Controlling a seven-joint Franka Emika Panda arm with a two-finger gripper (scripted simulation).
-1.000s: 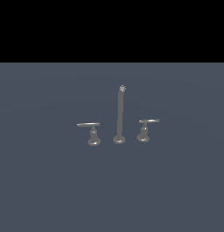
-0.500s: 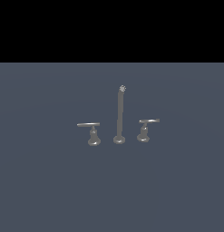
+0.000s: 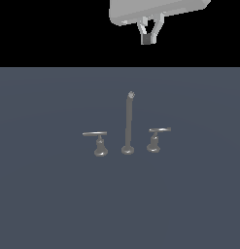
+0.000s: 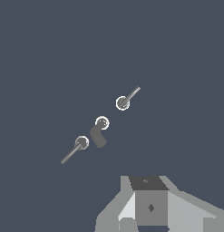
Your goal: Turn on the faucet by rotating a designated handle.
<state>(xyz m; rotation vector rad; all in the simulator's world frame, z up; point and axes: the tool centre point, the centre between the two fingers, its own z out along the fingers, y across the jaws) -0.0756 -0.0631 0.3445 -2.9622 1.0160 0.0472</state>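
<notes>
The faucet (image 3: 128,121) is a small grey metal set on a dark floor: a tall thin spout with a low lever on each side. The handle (image 3: 159,130), with the shorter, thicker bar, is on the exterior view's right of the spout. The twin lever (image 3: 95,133) has a longer, thinner bar. My gripper (image 3: 149,39) hangs high above the set, near the top of the exterior view, jaws together and empty. In the wrist view the handle (image 4: 124,102), spout (image 4: 99,135) and twin lever (image 4: 80,143) lie far below my gripper (image 4: 149,206).
The dark blue-grey floor (image 3: 48,194) spreads around the faucet set on all sides. The white hand of the arm (image 3: 155,8) fills the top of the exterior view above the fingers. Nothing else shows.
The white hand and gripper have come into the top of the exterior view, where nothing showed before. The faucet and both levers have not moved.
</notes>
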